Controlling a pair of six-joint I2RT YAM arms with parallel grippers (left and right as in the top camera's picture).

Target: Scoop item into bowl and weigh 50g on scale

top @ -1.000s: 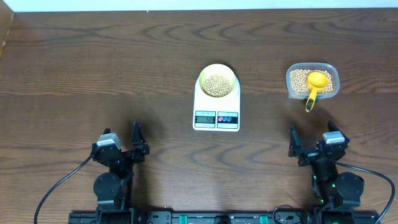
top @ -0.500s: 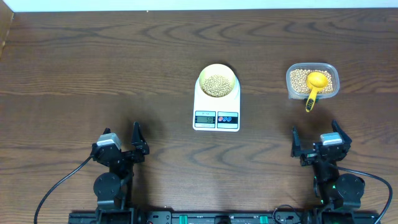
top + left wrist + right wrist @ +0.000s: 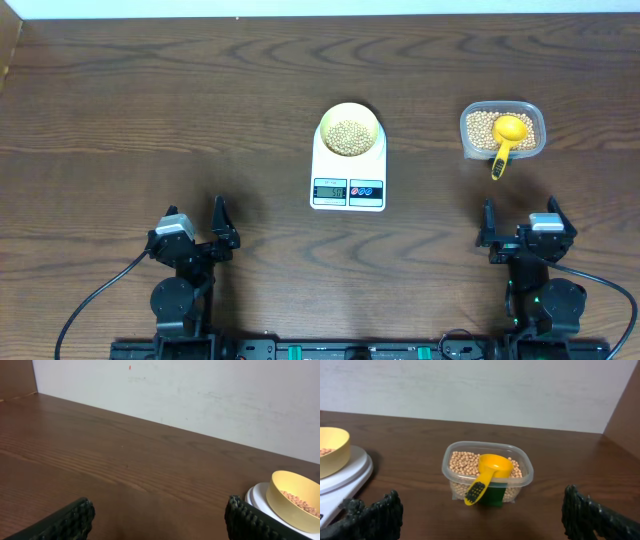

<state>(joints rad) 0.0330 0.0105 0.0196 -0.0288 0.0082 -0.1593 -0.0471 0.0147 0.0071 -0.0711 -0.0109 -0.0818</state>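
A pale yellow bowl point(image 3: 349, 129) holding tan beans point(image 3: 348, 136) rests on the white scale point(image 3: 348, 172), whose display point(image 3: 330, 191) is lit. More beans point(image 3: 481, 127) fill a clear tub point(image 3: 503, 131) at the right, with a bright yellow scoop point(image 3: 507, 136) lying in it, handle over the front rim. My left gripper point(image 3: 217, 224) stands open near the front left, nothing between its fingers point(image 3: 75, 517). At the front right my right gripper point(image 3: 520, 226) is open and empty too. Its wrist view faces the tub point(image 3: 487, 471) and scoop point(image 3: 490, 472), with the bowl point(image 3: 332, 450) at left.
The bowl point(image 3: 295, 500) and scale edge point(image 3: 257, 497) show at the right of the left wrist view. A pale wall point(image 3: 200, 385) borders the far side of the dark wooden table point(image 3: 150, 120).
The right gripper has shifted rightward, still open. The left arm, bowl, scale and tub have not moved.
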